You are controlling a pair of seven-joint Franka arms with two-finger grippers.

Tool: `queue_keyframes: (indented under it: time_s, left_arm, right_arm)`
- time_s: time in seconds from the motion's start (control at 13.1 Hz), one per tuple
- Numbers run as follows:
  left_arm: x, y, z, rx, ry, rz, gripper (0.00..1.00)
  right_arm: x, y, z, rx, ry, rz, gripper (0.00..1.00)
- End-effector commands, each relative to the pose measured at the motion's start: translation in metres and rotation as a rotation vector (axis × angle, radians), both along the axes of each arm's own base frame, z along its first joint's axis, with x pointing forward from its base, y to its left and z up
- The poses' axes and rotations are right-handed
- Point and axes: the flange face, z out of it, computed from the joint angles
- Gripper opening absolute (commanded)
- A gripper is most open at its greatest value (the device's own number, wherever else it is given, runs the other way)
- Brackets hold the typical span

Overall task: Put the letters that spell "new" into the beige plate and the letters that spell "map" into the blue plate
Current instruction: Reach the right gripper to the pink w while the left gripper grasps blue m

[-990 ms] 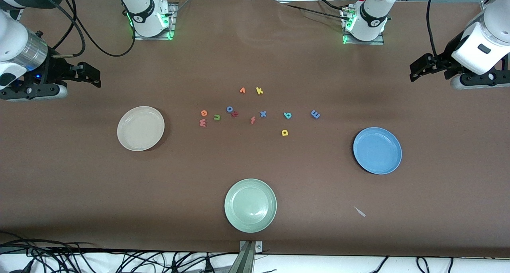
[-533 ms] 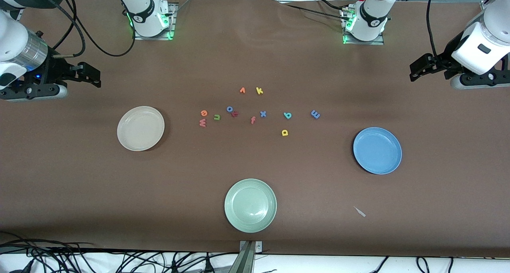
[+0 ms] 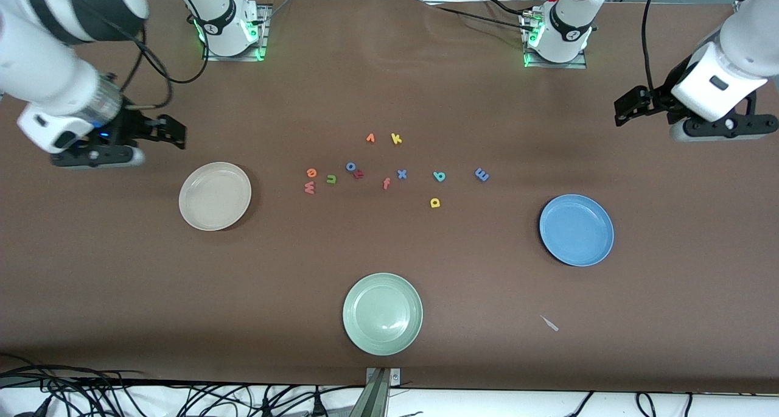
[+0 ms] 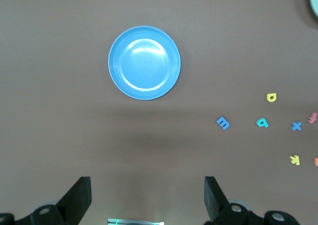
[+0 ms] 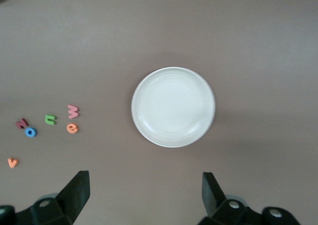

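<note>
Front view: sorting not begun. All foam letters flat on brown worktop mid-table: green n (image 3: pixel 331 179), orange e (image 3: pixel 311 173), salmon w (image 3: pixel 310 188) nearest beige plate (image 3: pixel 201 216); blue m (image 3: pixel 481 174), teal p (image 3: pixel 439 176), yellow a (image 3: pixel 435 203) toward blue plate (image 3: pixel 602 252). Both plates empty, smooth, round.

Left wrist view: left end effector (image 4: pixel 148 197) fingers apart, holding nothing, over bare worktop near blue plate.

Right wrist view: right end effector (image 5: pixel 146 193) fingers apart, holding nothing, near beige plate. Next move likely needs precise pinch on small thin letter.

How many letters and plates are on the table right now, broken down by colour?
Orange letters: 2 (e, v)
Yellow letters: 2 (k, a)
Blue letters: 3 (o, x, m)
Green n: 1
Salmon letters: 2 (w, f)
Dark red letter: 1
Teal p: 1
Plates: 3 (beige plate, blue plate, pale green plate)
Total: 12 letters, 3 plates, 15 things.
</note>
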Motion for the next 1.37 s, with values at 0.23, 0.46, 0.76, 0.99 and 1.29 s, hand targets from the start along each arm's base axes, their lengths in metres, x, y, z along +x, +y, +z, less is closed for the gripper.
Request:
queue_keyframes:
  time_s: [0.23,0.46,0.76,0.99,1.29]
  left_arm:
    - [0.027,-0.082,-0.096,0.015,0.133,0.161,1.0]
    - [0.031,-0.117,-0.154,0.026,0.144,0.274,1.0]
    - [0.012,-0.139,-0.225,0.028,0.105,0.432,1.0]
    - [-0.016,-0.162,-0.28,0.017,0.067,0.501,1.0]
    - [-0.037,-0.18,-0.351,0.001,0.051,0.571,0.94]
  right_arm:
    - [-0.039,0.079,-0.085,0.008,-0.042,-0.102,1.0]
    - [-0.053,0.108,-0.135,0.007,-0.04,-0.163,1.0]
    - [-0.073,0.14,-0.204,-0.008,-0.073,-0.198,1.0]
    - [-0.08,0.157,-0.235,0.014,-0.084,-0.199,1.0]
    - [-0.092,0.177,-0.266,0.031,-0.076,-0.198,1.0]
